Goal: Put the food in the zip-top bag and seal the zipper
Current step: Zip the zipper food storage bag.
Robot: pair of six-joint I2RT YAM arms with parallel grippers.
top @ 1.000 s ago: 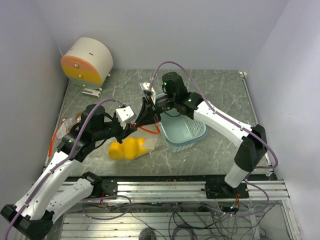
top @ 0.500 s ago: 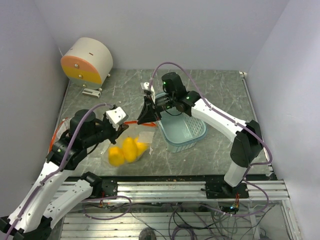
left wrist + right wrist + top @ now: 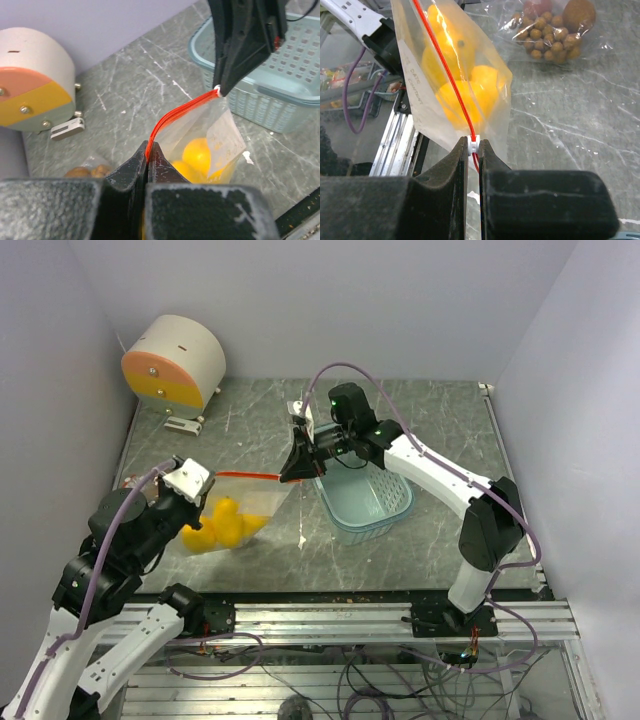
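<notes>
Black left claw [image 3: 148, 150] clenched on the left end of a red zipper [image 3: 175, 117]; right claw [image 3: 474, 150] clenched likewise on the white slider [image 3: 474, 143] at the right end. Zipper taut between the two, clear zip-top bag [image 3: 222, 132] hanging beneath. Inside the bag, low down, yellow-orange lemon-like fruits [image 3: 197, 152]. Apart on the grey bench [image 3: 250, 410], by its left edge, a bunch of small tan-brown longan-like balls with a brown round fruit [image 3: 580, 14] in clear film. Light-blue basket [image 3: 365, 505] just beside the right claw; cream drum [image 3: 175, 360] at the back left corner.
</notes>
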